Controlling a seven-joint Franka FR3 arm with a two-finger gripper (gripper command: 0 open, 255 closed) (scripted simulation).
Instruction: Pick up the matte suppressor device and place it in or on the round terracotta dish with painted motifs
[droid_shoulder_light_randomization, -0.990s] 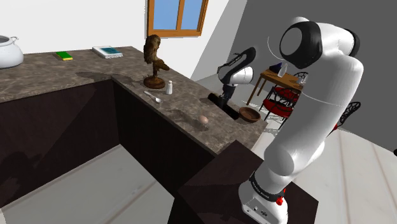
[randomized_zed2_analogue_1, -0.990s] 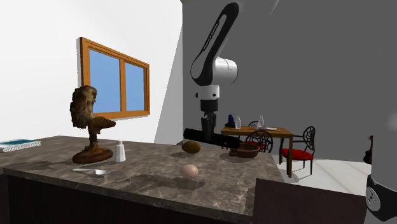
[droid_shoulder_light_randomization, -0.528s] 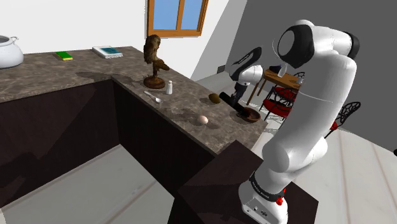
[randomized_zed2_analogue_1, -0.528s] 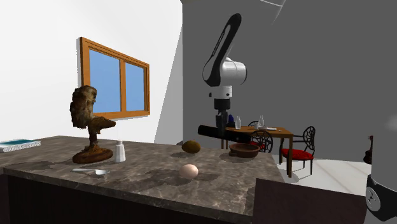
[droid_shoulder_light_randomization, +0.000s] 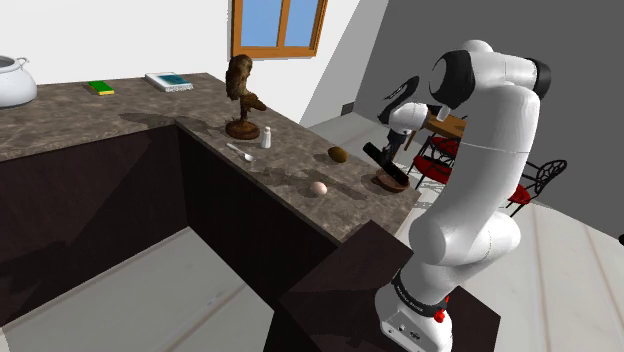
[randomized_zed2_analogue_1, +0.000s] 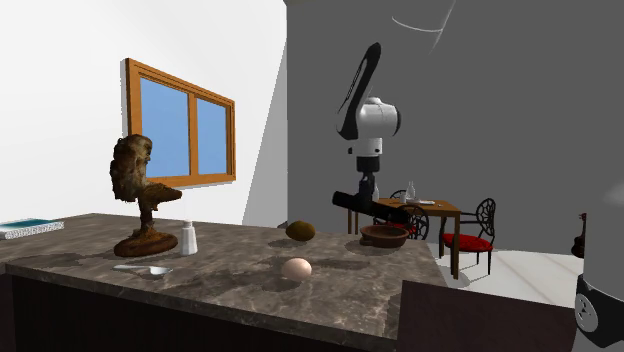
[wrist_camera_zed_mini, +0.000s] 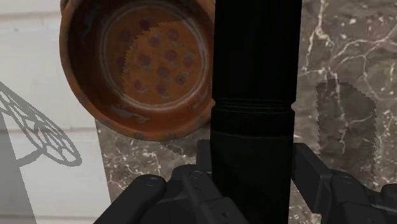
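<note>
In the second exterior view, the all-black two-finger gripper has carried the matte black cylindrical suppressor rightward over the dark marbled counter. It has gone past the brown oval object and now hangs above the round terracotta dish with painted dots, right of centre. Placing seems near, though the wrist view sets the dish slightly aside. The fingers are clamped on the suppressor's sides, holding it clear of the dish.

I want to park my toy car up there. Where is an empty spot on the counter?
The roomiest bare marble lies in front of the white pot and green book. A smaller patch sits between the spoon and the egg. The far end is crowded: the claw holds a black cylinder right by the dish.
</note>
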